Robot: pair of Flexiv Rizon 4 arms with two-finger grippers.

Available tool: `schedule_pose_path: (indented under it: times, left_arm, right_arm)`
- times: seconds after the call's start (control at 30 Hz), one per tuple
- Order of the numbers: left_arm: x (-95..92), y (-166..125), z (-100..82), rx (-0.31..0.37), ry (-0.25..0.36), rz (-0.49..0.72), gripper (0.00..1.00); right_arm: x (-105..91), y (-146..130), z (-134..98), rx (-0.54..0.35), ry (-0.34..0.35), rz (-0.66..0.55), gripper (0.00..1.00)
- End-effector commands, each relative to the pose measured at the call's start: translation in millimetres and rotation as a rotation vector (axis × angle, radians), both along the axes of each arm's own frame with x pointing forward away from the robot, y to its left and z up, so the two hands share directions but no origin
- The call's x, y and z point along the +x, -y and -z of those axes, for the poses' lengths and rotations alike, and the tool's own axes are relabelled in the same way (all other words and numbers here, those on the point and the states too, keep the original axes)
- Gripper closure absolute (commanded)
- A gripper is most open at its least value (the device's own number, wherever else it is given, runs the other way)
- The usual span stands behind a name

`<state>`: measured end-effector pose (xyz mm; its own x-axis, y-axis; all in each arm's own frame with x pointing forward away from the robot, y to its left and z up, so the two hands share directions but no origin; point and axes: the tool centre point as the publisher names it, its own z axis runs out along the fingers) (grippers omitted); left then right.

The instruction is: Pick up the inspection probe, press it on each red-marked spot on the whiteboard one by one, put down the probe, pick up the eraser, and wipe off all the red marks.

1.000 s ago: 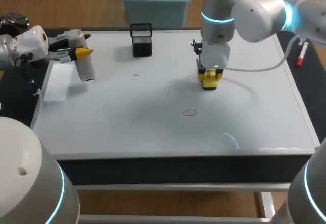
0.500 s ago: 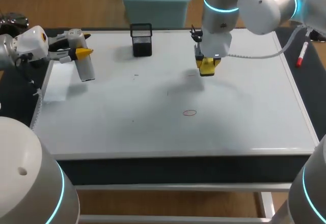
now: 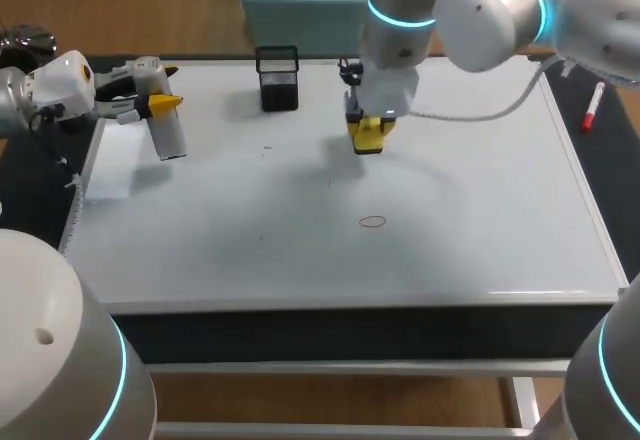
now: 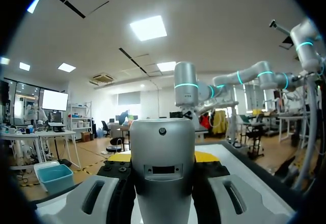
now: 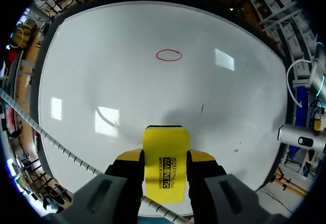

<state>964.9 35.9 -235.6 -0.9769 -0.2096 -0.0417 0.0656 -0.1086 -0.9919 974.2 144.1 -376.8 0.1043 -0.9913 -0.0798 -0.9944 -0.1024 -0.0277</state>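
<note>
In the upper middle of the head view, my right claw hangs above the whiteboard, its two fingers clamped from both sides on the yellow eraser. One red oval mark lies on the board near the frame's centre; from my right wrist it sits well ahead of the eraser. At the upper left, my left claw is closed around the silver inspection probe, by the board's left edge. A black mesh cup stands near the far edge.
</note>
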Motion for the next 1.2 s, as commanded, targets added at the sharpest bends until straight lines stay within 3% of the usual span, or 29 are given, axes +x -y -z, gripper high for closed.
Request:
schedule_pose_path:
  times: [0.03, 0.6, 1.2]
  left_arm:
    - [-1.4, 1, -1.4, 0.001, 0.002, -0.004, 1.00]
    - [-1.4, 1, -1.4, 0.001, 0.002, -0.004, 1.00]
    - [-1.4, 1, -1.4, 0.001, 0.002, -0.004, 1.00]
  right_arm:
    - [12.0, -15, 14, -0.025, -0.025, 0.000, 1.00]
    - [0.7, -5, 36, -0.068, -0.035, 0.005, 1.00]
    - [1.1, 29, 48, -0.060, -0.075, 0.073, 1.00]
